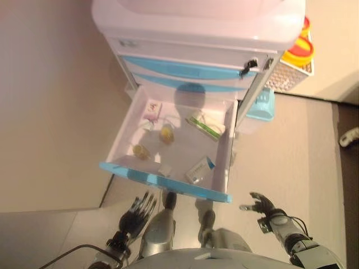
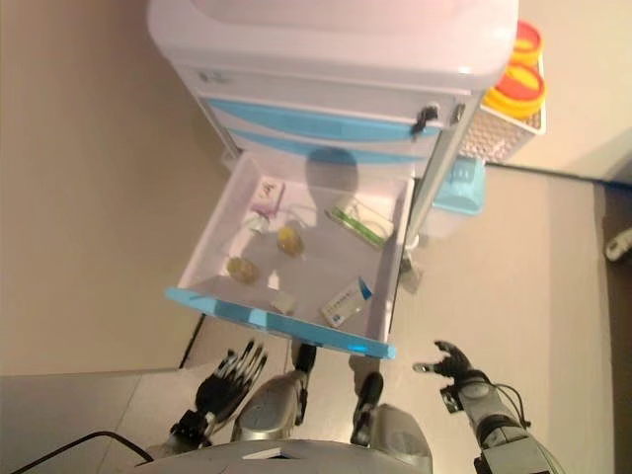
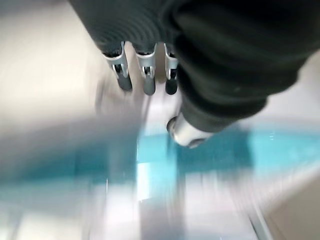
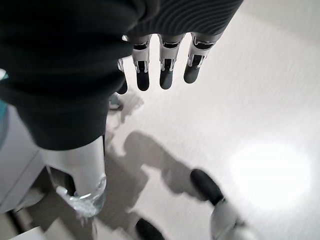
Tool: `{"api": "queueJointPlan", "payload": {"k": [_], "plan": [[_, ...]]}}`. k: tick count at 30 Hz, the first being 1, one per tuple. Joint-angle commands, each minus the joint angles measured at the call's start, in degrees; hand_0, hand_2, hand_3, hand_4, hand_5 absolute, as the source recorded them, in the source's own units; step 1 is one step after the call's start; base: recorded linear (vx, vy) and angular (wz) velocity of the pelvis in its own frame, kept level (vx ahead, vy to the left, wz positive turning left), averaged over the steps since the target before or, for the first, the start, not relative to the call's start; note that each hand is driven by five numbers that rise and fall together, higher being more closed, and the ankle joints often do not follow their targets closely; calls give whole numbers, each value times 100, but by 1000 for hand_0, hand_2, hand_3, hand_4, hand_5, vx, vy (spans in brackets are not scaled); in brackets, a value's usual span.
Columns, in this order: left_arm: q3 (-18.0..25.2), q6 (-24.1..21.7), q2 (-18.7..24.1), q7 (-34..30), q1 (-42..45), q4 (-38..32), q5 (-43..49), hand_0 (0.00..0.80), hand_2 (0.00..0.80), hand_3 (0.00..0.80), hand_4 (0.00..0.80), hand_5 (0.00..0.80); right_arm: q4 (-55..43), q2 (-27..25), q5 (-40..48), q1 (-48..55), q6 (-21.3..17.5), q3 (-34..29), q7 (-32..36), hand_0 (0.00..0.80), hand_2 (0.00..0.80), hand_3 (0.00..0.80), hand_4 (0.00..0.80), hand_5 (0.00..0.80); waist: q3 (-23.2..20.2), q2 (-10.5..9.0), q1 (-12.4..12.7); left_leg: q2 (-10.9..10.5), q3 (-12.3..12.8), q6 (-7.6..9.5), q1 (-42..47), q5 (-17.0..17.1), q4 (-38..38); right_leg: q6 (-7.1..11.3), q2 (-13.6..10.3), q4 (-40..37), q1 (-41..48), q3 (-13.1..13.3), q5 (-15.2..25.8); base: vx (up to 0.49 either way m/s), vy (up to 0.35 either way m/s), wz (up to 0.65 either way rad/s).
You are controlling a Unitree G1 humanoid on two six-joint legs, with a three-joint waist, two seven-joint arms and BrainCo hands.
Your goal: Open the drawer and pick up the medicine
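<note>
Below the open drawer's blue front edge, both robot hands hang open, empty.

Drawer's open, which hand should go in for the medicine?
Probably left. The left hand hangs open just below the drawer front, under the bottles. The right hand, also open, is off past the drawer's right corner, over floor.

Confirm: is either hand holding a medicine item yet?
No. In the left eye view the left hand and right hand hang empty below the open drawer, fingers relaxed, while the blue-and-white medicine box lies inside.
</note>
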Motion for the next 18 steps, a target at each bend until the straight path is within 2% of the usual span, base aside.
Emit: {"api": "queueJointPlan", "payload": {"k": [1,4,5,7,9,10,12,13,15,16,18], "plan": [[-108,-1101,343,2025,17,108,2095,0,0,0,0,0,106,31,-75,130,365,-306,-977,0,0,0,0,0,-118,-458,21,-579,94,464,145,-1091,261,351,-135,266,-75,343,-90,109,66,6],[-721,-1458,389,3180,-179,8,3599,0,0,0,0,0,59,-91,115,234,414,-505,-1758,0,0,0,0,0,-263,-490,-126,-585,155,522,243,-1174,321,366,-121,251,-18,476,-59,95,53,3],[-998,-1434,430,3328,-256,-51,4070,0,0,0,0,0,14,-202,141,236,312,-592,-2064,0,0,0,0,0,-302,-496,-187,-577,191,547,286,-1190,312,380,-114,236,0,534,-38,68,50,1],[-1442,-1290,479,3609,-348,-180,4455,0,0,0,0,0,-173,-489,192,187,102,-786,-2433,0,0,0,0,0,-352,-507,-285,-560,271,595,383,-1239,275,421,-100,218,19,653,-3,50,55,-18],[-1658,-1197,496,3667,-361,-249,4515,0,0,0,0,0,-463,-695,201,147,-36,-914,-2639,0,0,0,0,0,-374,-510,-348,-551,337,621,461,-1252,216,444,-88,192,35,735,31,35,60,-36],[-1841,-1072,497,3680,-344,-308,4572,0,0,0,0,0,-1088,-953,17,85,-252,-1095,-3009,0,0,0,0,0,-395,-510,-443,-544,411,651,575,-1295,136,475,-76,163,63,845,53,27,100,-33],[-1902,-989,449,3638,-246,-363,4601,0,0,0,0,0,-2358,-1217,-342,84,-396,-1179,-3286,0,0,0,0,0,-458,-496,-573,-553,484,679,648,-1305,25,512,-82,97,39,963,112,20,139,-42],[-1914,-968,426,3631,-217,-370,4595,0,0,0,0,0,-3066,-1298,-486,74,-267,-1156,-3309,0,0,0,0,0,-478,-488,-626,-559,521,689,681,-1305,-29,526,-88,69,29,1004,135,11,140,-51],[-1859,-980,364,3581,-154,-313,4665,0,0,0,0,0,-4204,-1436,-1030,28,-546,-1169,-3087,0,0,0,0,0,-533,-461,-726,-576,584,706,732,-1310,-124,562,-107,15,4,1105,165,13,144,-43],[-1811,-963,344,3539,-154,-295,4730,0,0,0,0,0,-4724,-1509,-1167,-21,-554,-1138,-2903,0,0,0,0,0,-554,-451,-751,-585,605,712,739,-1308,-147,579,-122,4,-10,1136,172,13,139,-26],[-1751,-899,282,3520,-164,-260,4771,0,0,0,0,0,-5503,-1593,-1488,-217,-804,-919,-2295,0,0,0,0,0,-609,-448,-768,-602,644,717,752,-1306,-203,615,-156,-22,-42,1173,187,12,122,-10]]}}
